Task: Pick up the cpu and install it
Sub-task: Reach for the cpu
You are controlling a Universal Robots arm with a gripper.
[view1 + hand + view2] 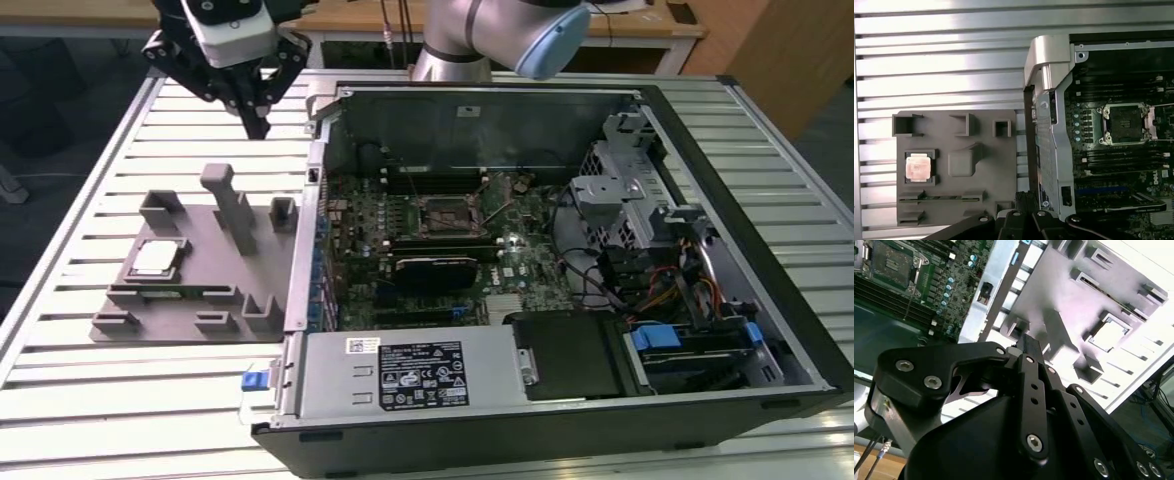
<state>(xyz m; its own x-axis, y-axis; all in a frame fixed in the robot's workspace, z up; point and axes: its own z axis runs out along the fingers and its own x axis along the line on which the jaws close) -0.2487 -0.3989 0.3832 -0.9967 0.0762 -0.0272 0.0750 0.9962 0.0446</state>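
Holds the gripper (254,128) high off the grey fixture tray's (214,262) far edge, jaws together on nothing, with the cpu (154,258) flat in a square recess of that tray. Risks, probably, a knock against the tray's tall post (230,205) or the recess walls, given the low-seated chip. Offers bare slatted table (120,400) around the tray, bar the computer case wall (316,180) close beside it, socket (447,212) beyond.
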